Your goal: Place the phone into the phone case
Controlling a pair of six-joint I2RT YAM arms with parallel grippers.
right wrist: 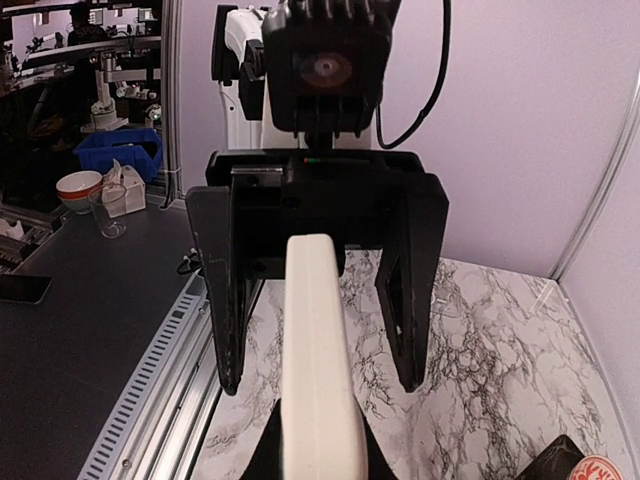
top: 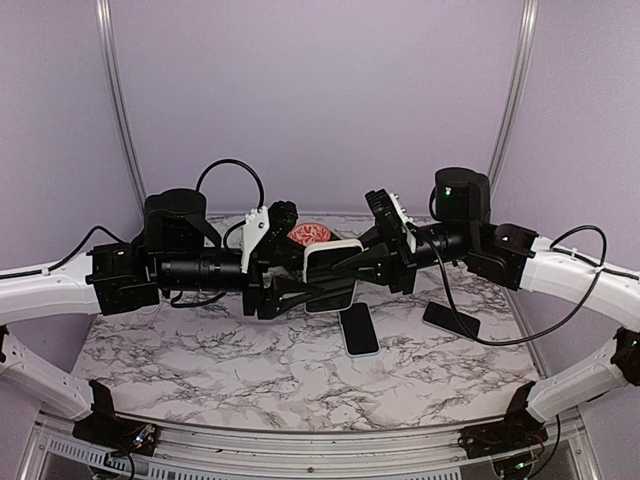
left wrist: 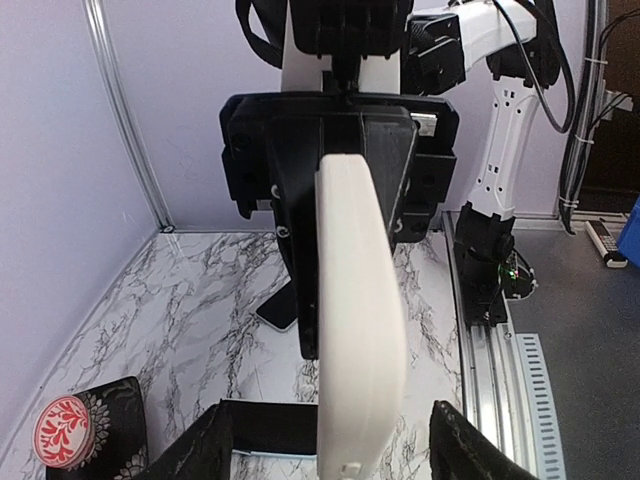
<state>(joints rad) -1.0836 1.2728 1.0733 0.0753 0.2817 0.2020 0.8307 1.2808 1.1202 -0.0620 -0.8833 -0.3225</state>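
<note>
Both arms are facing each other wrist to wrist above the table (top: 200, 360). The case (top: 330, 270) is hanging in mid-air between them, edge-on to both wrist cameras.

The right gripper (right wrist: 320, 465) is pinching the end of the case nearest it, jaws pressed onto its flat sides. The left gripper (left wrist: 338, 455) is standing spread, its fingers (left wrist: 205, 450) flanking the case on both sides and touching nothing.

Reading: the right arm alone is carrying the case. The left is bracketing it, probably for a hand-over or re-grip, since an end pinch is leaving the open face free.

Two phones are lying flat on the table: the middle phone (top: 359, 330) just below the case, the right phone (top: 450, 320) beside it. Cannot tell which one the task means, nor whether the case's dark face is lining or a seated phone.
</note>
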